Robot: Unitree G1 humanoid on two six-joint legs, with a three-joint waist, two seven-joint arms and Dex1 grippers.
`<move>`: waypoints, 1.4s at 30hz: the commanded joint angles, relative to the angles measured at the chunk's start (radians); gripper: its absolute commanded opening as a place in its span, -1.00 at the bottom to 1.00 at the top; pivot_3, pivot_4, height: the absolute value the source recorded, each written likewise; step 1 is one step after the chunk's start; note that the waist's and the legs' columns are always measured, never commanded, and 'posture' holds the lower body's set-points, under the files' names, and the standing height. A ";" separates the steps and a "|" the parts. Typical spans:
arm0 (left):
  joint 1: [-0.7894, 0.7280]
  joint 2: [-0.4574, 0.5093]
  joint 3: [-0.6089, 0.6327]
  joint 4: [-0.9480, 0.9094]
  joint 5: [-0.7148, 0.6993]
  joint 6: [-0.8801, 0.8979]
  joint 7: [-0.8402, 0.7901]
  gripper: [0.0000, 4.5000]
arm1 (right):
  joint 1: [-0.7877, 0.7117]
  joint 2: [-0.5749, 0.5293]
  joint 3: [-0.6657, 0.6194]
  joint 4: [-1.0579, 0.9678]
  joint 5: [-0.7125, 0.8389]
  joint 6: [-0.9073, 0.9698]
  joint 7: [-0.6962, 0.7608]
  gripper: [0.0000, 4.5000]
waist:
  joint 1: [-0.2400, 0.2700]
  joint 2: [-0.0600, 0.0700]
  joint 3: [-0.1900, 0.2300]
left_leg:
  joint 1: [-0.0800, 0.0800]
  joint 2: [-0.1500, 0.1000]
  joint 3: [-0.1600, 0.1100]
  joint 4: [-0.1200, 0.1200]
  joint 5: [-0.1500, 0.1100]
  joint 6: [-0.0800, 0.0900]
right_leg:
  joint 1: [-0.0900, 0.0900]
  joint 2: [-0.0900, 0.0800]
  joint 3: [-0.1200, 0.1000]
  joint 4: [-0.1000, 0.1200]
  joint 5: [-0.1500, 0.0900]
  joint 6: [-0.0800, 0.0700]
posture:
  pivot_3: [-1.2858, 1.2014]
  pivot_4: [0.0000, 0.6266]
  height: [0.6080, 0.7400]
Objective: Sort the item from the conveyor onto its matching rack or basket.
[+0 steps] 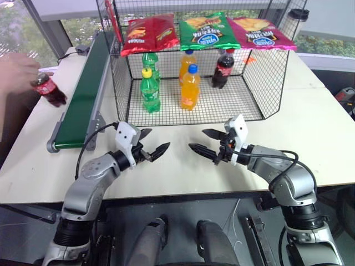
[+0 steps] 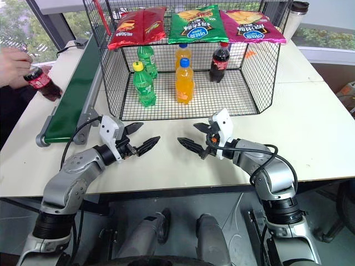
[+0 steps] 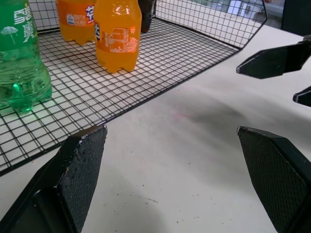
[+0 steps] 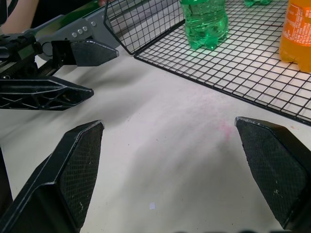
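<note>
The item, a small cola bottle (image 1: 50, 90) with a red label, is held tilted in a person's hand (image 1: 16, 71) just left of the conveyor (image 1: 83, 97), a long green belt in a grey frame. The black wire-mesh basket (image 1: 260, 83) stands to the right of the belt. It holds two green bottles (image 1: 150, 91), two orange bottles (image 1: 190, 87) and another cola bottle (image 1: 222, 69). My left gripper (image 1: 157, 141) and right gripper (image 1: 198, 140) hover over the bare table in front of the basket, tips facing each other. Both are open and empty.
Three snack bags (image 1: 209, 30) lie on the basket's flat top. A dark cup (image 1: 298, 16) stands at the back right. The white table (image 1: 310, 133) stretches to the right of the basket. In the left wrist view the basket's open front edge (image 3: 160, 92) lies close ahead.
</note>
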 commanded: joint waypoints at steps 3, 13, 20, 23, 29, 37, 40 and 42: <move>0.001 -0.003 0.021 -0.050 -0.018 -0.005 0.012 1.00 | -0.012 -0.009 -0.014 -0.046 0.013 -0.006 0.009 0.98 | 0.000 0.000 0.000 | 0.000 0.000 0.000 0.000 0.000 0.000 | 0.000 0.000 0.000 0.000 0.000 0.000 | 0.03 -0.52 0.97; 0.010 0.006 0.007 -0.057 -0.007 -0.004 0.020 1.00 | -0.003 -0.016 -0.011 -0.041 0.009 -0.013 0.022 0.98 | 0.000 0.000 0.000 | 0.000 0.000 0.000 0.000 0.000 0.000 | 0.000 0.000 0.000 0.000 0.000 0.000 | 0.03 -0.52 0.97; 0.017 0.005 0.007 -0.067 -0.006 0.000 0.031 1.00 | -0.008 -0.016 -0.009 -0.036 0.008 -0.012 0.033 0.98 | 0.000 0.000 0.000 | 0.000 0.000 0.000 0.000 0.000 0.000 | 0.000 0.000 0.000 0.000 0.000 0.000 | 0.03 -0.52 0.97; 0.017 0.002 0.002 -0.070 -0.005 -0.001 0.034 1.00 | -0.013 -0.016 -0.009 -0.034 0.008 -0.011 0.037 0.98 | 0.000 0.000 0.000 | 0.000 0.000 0.000 0.000 0.000 0.000 | 0.000 0.000 0.000 0.000 0.000 0.000 | 0.03 -0.52 0.97; 0.016 -0.003 -0.008 -0.065 0.000 -0.010 0.034 1.00 | -0.018 -0.018 -0.009 -0.032 0.006 -0.012 0.042 0.98 | 0.000 0.000 0.000 | 0.000 0.000 0.000 0.000 0.000 0.000 | 0.000 0.000 0.000 -0.001 0.000 0.000 | 0.03 -0.52 0.97; 0.025 0.008 -0.006 -0.060 0.003 -0.021 0.022 1.00 | -0.017 -0.017 -0.015 -0.049 0.015 -0.005 0.038 0.98 | 0.000 0.000 0.000 | 0.000 0.000 0.000 0.000 0.000 0.000 | 0.000 0.000 0.000 -0.001 0.000 0.000 | 0.03 -0.52 0.97; 0.030 0.017 -0.004 -0.063 0.013 -0.029 0.021 1.00 | -0.029 -0.014 -0.013 -0.048 0.020 -0.004 0.042 0.98 | 0.000 0.000 0.000 | 0.000 0.000 0.000 0.000 0.000 0.000 | 0.000 0.000 0.000 -0.001 0.000 0.000 | 0.03 -0.52 0.97; 0.029 0.021 0.002 -0.077 0.026 -0.052 0.027 1.00 | -0.036 -0.009 -0.015 -0.046 0.029 -0.001 0.046 0.98 | 0.000 0.000 0.000 | 0.000 0.000 0.000 0.000 0.000 0.000 | 0.000 0.000 0.000 -0.001 0.000 0.000 | 0.03 -0.52 0.97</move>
